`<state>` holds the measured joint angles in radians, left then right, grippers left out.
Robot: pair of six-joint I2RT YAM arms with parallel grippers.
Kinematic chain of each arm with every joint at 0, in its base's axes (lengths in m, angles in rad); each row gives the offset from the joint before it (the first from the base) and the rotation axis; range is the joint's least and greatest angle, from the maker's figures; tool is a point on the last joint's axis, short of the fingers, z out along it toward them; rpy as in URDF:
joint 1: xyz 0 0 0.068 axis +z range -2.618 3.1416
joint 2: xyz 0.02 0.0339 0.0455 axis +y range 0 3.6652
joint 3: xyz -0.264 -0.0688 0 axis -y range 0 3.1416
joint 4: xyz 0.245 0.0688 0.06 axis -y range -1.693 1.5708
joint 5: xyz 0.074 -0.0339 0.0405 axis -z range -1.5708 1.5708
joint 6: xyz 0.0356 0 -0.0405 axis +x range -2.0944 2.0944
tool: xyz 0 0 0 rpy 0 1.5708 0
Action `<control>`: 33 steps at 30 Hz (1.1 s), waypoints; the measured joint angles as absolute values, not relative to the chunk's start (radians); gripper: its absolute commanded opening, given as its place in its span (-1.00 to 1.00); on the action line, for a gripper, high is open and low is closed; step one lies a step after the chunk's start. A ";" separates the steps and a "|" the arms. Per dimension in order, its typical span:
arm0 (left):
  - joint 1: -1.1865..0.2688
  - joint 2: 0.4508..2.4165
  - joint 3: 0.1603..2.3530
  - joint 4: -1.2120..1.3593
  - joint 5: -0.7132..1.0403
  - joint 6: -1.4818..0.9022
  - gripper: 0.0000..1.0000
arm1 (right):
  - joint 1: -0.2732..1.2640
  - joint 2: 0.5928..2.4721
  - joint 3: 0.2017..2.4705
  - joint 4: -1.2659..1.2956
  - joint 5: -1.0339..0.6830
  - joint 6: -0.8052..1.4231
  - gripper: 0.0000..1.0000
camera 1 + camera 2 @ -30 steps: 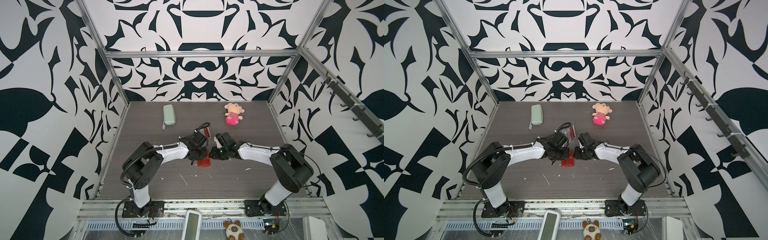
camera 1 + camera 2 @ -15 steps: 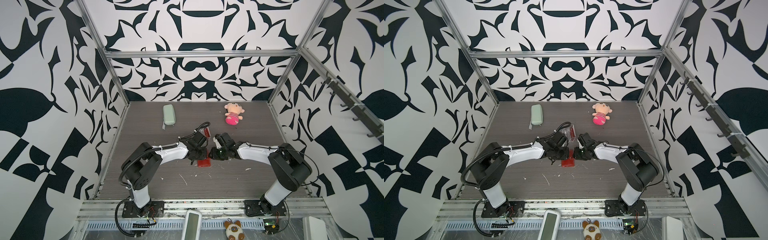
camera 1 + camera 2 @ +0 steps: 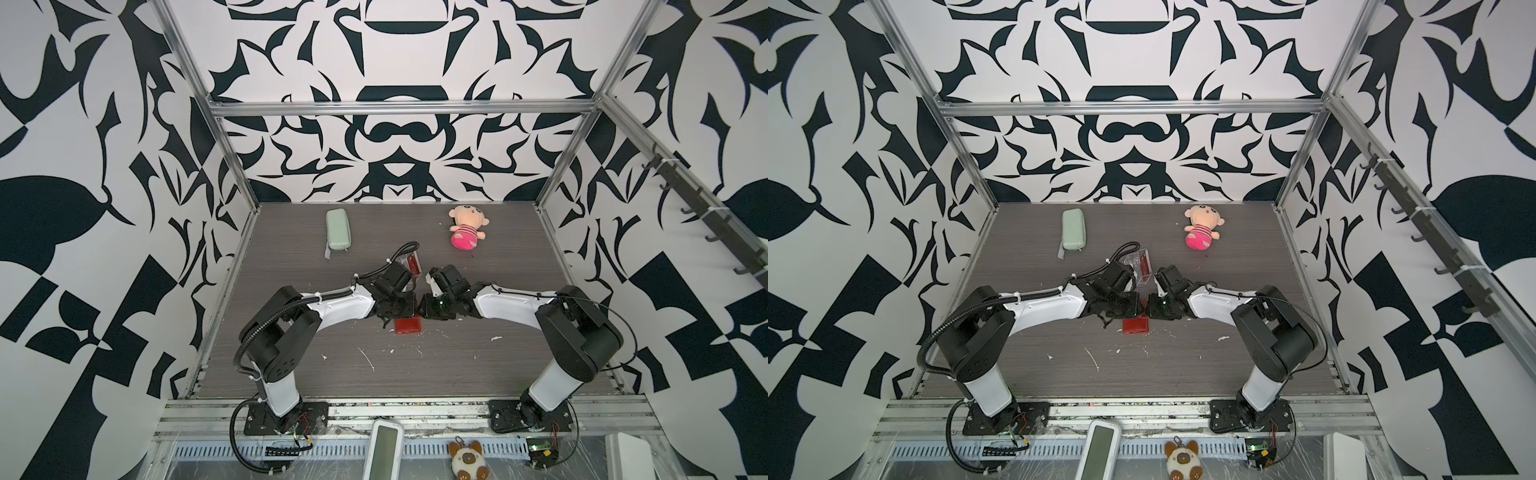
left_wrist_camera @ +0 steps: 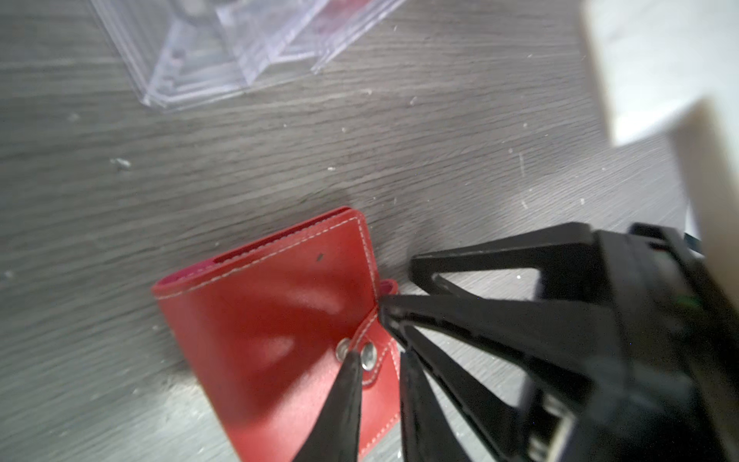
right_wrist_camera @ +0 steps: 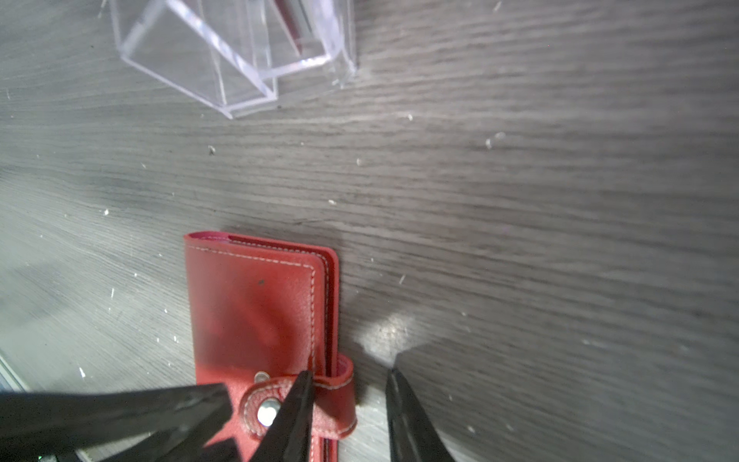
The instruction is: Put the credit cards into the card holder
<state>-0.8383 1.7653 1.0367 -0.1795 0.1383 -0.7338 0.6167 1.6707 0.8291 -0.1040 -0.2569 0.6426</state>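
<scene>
The red card holder (image 3: pixel 408 325) (image 3: pixel 1136 325) lies closed but unsnapped on the table, with both grippers meeting over its far end. My left gripper (image 4: pixel 378 358) is open by a narrow gap, its fingertips over the snap tab (image 4: pixel 370 356). My right gripper (image 5: pixel 350 374) is open. One of its fingers (image 5: pixel 298 404) rests on the tab (image 5: pixel 336 394) where it loops round the holder's (image 5: pixel 256 304) edge. The other stands above bare table. A red credit card (image 3: pixel 414 264) stands in the clear box beyond; other cards are not visible.
The clear acrylic box (image 3: pixel 409 266) (image 5: pixel 224 52) stands just behind the grippers. A pale green zip case (image 3: pixel 337 230) lies at the back left and a plush doll (image 3: pixel 466 228) at the back right. White crumbs dot the table's front half.
The left gripper's jaws have parted a little over the snap tab. Both arms stay almost where they were above the holder.
</scene>
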 measured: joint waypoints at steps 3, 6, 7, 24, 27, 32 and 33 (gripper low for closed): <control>-0.838 1.776 1.037 -0.187 0.133 -0.739 -0.52 | 0.617 1.671 0.829 -0.104 -0.257 0.642 -0.33; -0.838 1.776 1.037 -0.202 0.121 -0.742 -0.46 | 0.617 1.671 0.829 -0.104 -0.257 0.642 -0.33; -0.838 1.776 1.037 -0.205 0.119 -0.742 -0.44 | 0.617 1.671 0.829 -0.104 -0.257 0.642 -0.33; -0.838 1.787 1.037 -0.209 0.133 -0.749 -0.68 | 0.617 1.679 0.839 -0.106 -0.258 0.638 -0.33; -0.838 1.789 1.037 -0.205 0.142 -0.752 -0.76 | 0.617 1.679 0.839 -0.107 -0.258 0.636 -0.33; -0.838 1.789 1.037 -0.200 0.155 -0.757 -0.90 | 0.617 1.679 0.839 -0.107 -0.258 0.635 -0.33; -0.838 1.789 1.037 -0.200 0.156 -0.757 -0.93 | 0.617 1.679 0.839 -0.108 -0.258 0.635 -0.33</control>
<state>-0.8379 1.7893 1.0367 -0.1997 0.1558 -0.7567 0.6167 1.6791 0.8394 -0.1078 -0.2584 0.6346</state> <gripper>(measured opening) 0.059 0.337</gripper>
